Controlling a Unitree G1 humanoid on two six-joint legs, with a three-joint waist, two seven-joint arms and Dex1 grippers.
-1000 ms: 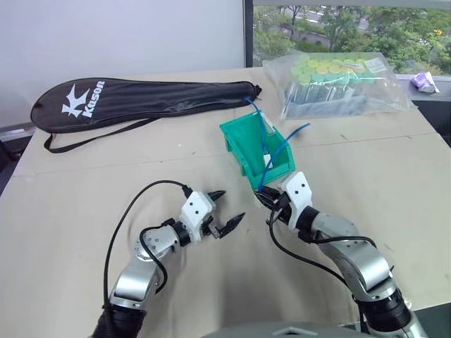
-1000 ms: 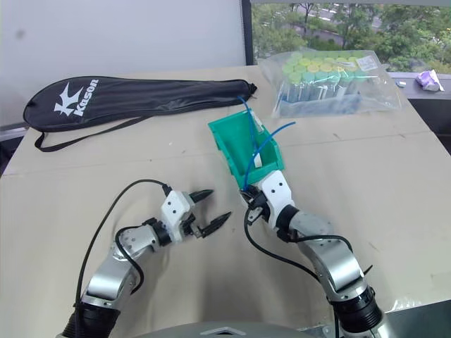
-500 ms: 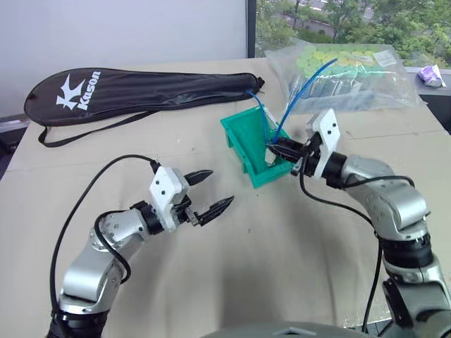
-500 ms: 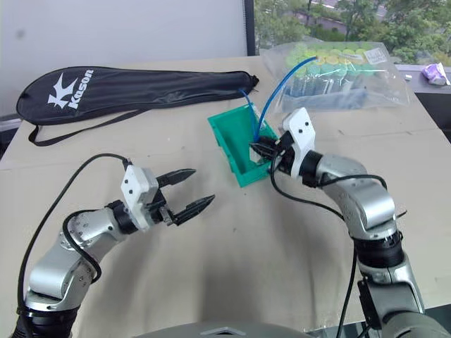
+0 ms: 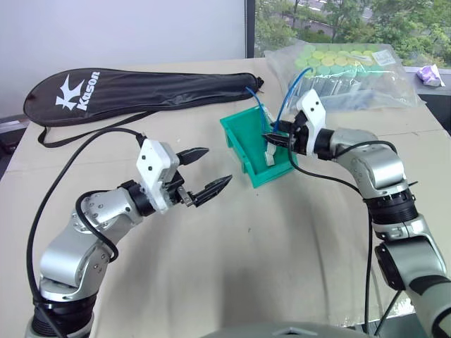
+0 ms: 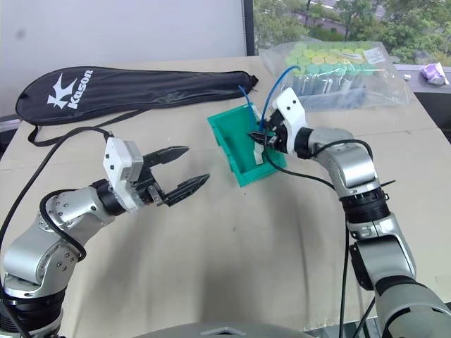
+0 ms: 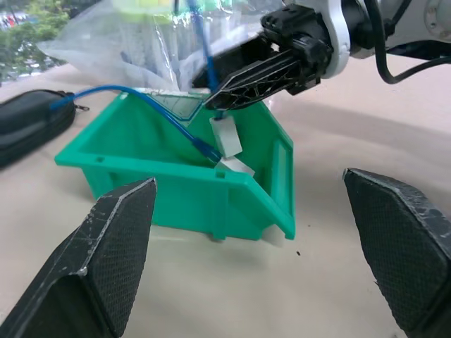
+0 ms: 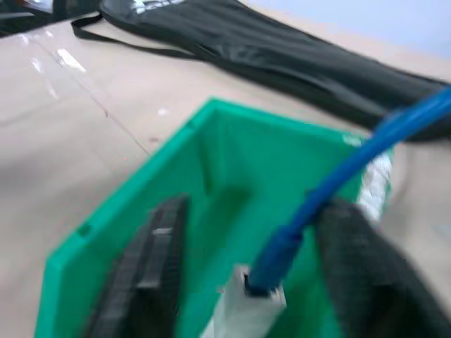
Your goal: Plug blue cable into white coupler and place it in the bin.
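Observation:
The teal bin [image 5: 243,141] stands tilted near the table's middle. My right gripper [image 5: 268,137] hovers over its right wall, fingers [image 8: 151,267] apart. Below them, inside the bin, is the white coupler [image 7: 225,135], with the blue cable [image 8: 331,183] plugged into its top; the cable arcs up past the wrist [image 5: 287,98]. I cannot tell whether a finger touches the cable. A second blue cable [image 7: 151,105] with a white end lies in the bin. My left gripper [image 5: 215,167] is open and empty, held above the table left of the bin.
A black Kason racket bag [image 5: 141,88] lies along the far left. A clear bag of green-capped items [image 5: 349,70] sits behind the bin at the far right. The table's right edge runs well clear of my right arm.
My right gripper rose from the bin's near corner to above its right wall, carrying coupler and cable, then spread its fingers. My left gripper rose, still open.

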